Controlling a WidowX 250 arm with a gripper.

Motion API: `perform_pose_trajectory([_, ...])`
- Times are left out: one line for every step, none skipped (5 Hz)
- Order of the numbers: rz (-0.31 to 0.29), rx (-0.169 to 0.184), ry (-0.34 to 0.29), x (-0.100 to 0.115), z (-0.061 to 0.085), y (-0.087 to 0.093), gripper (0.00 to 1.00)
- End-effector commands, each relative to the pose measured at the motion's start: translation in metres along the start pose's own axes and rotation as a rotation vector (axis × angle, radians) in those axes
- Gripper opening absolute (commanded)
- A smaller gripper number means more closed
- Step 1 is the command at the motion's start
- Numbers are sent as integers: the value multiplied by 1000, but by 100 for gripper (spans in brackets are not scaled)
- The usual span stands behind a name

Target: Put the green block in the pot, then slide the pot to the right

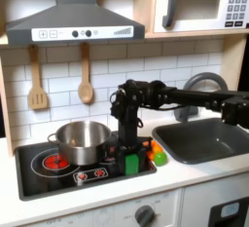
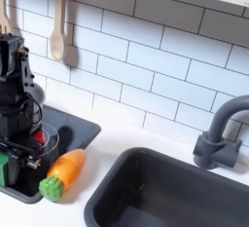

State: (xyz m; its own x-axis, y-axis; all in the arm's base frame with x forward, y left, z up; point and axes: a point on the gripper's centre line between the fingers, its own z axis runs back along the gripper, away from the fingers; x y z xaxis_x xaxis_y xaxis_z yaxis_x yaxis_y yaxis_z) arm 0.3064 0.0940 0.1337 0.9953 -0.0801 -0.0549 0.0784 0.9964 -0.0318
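Leftward of the fingers in the first exterior view, the pot point(image 1: 81, 141) sits round and shiny on the black stovetop point(image 1: 39, 168), near a red burner point(image 1: 56, 160). Next, the gripper point(image 1: 130, 159) points down, its fingers clamped on the green block point(image 1: 130, 162), small and bright green. Just right lies the toy vegetable point(image 1: 157, 154), touching the stovetop's edge; the sink point(image 1: 204, 138) follows.
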Motion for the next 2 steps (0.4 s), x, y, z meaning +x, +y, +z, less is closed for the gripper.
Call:
perform_pose_trajectory([-3,-20,-43,-6,23,-2,0])
perform_pose_trajectory([6,-36,-80,-10,41,-3,0])
